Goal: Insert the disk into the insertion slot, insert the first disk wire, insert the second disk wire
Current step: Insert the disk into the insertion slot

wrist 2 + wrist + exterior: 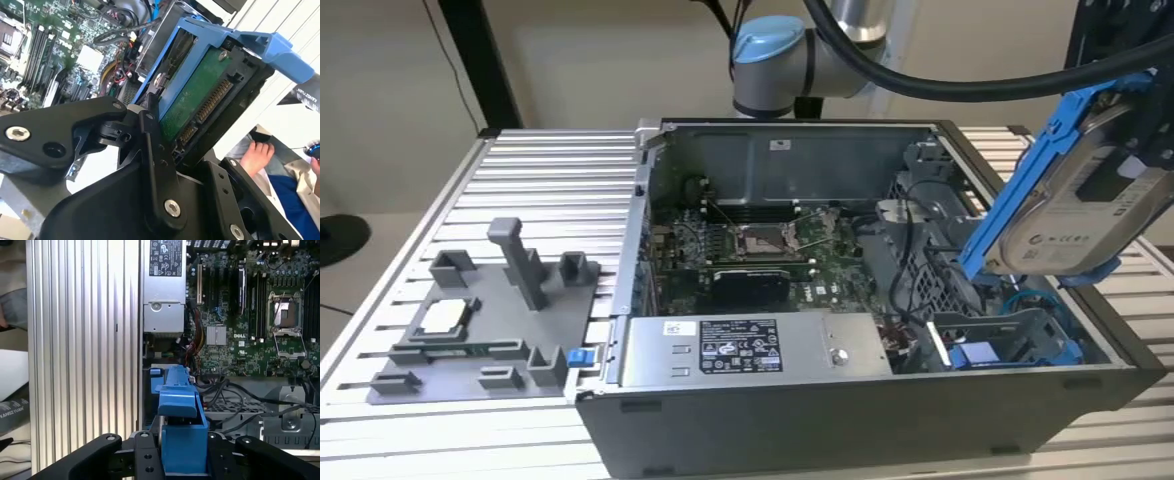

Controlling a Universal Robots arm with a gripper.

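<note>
— Over the exterior view's right end of the open case [854, 420], what is that blue thing?

— The disk [1074, 215] in its blue frame, tilted steeply, label side towards the exterior camera. It hangs in the air, clear of the case.

— Held how?

— The gripper [182, 452] pinches it. In the first wrist view the black fingers [145, 455] press on both sides of the blue frame. In the second wrist view one finger [150, 125] lies against the frame's edge, and the disk's [195, 95] green board and connector row face the camera.

— And the slot?

— The slot [994, 325] sits in the case below the disk, grey metal, near the exterior view's right. The disk is above it, not in it and not touching it.

— What else is in the case?

— The power supply [734, 345] along the near wall and the motherboard [747, 250] behind it. Loose cables [235, 395] run beside the board.

— Outside it?

— A grey tray [480, 320] with posts on the table [547, 170], close beside the case at the exterior view's left. A person's hand [255, 155] shows in the second wrist view, beyond the disk.
</note>
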